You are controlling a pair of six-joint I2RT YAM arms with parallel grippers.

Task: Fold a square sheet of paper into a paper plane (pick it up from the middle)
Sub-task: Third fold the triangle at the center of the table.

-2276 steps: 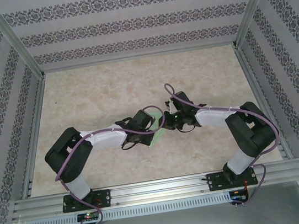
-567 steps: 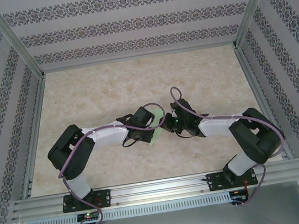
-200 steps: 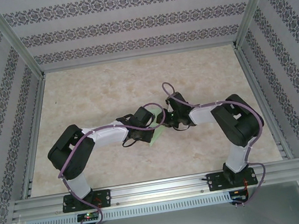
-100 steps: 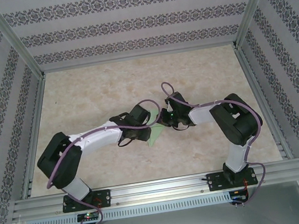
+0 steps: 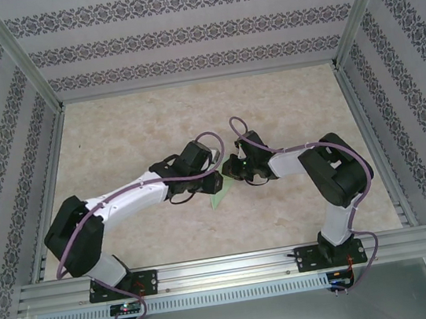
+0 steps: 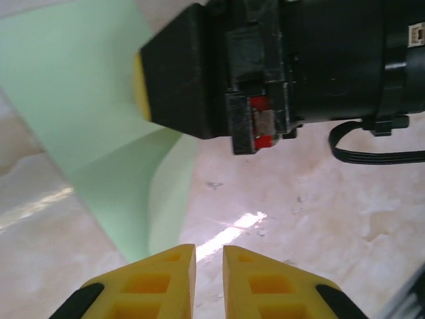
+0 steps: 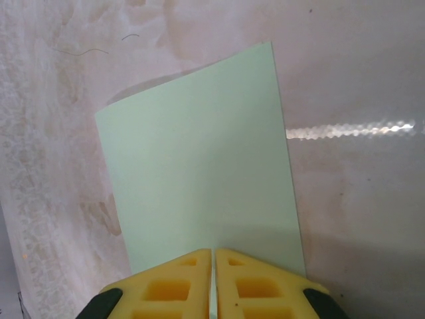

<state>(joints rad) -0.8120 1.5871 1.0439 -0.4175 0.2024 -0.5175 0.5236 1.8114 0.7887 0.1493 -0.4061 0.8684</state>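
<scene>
Two arms meet over a marbled table (image 5: 153, 128) boxed in by patterned wallpaper (image 5: 180, 37). At left, the left arm (image 5: 123, 197) reaches from the near rail (image 5: 228, 268) toward the centre, and the left gripper (image 5: 214, 180) ends just beside its counterpart. From its own wrist camera, the left gripper's yellow pads (image 6: 159, 282) stand a narrow slit apart with only bare tabletop between them: released, grasping nothing. The lower tip of the sheet (image 6: 86, 126) comes down right at the outer pad; whether the two touch cannot be told. In the middle, seen from overhead, the sheet (image 5: 220, 199) shows as a small pale green wedge on the near side of the two grippers. It lies on the tabletop. In the left wrist view a crease (image 6: 126, 149) crosses it, with one flap curving down beside the main panel. At right, the right gripper (image 5: 233, 169) rests on the sheet. Its own camera shows its yellow fingers (image 7: 166, 289) pressed together with their tips resting on the sheet, the sheet stretching flat and unmarked away from them. From the left wrist this gripper appears as a black block with a yellow pad (image 6: 138, 86) against the sheet's upper part. The right arm (image 5: 334, 174) bends back from there to its base at the rail's right end.
</scene>
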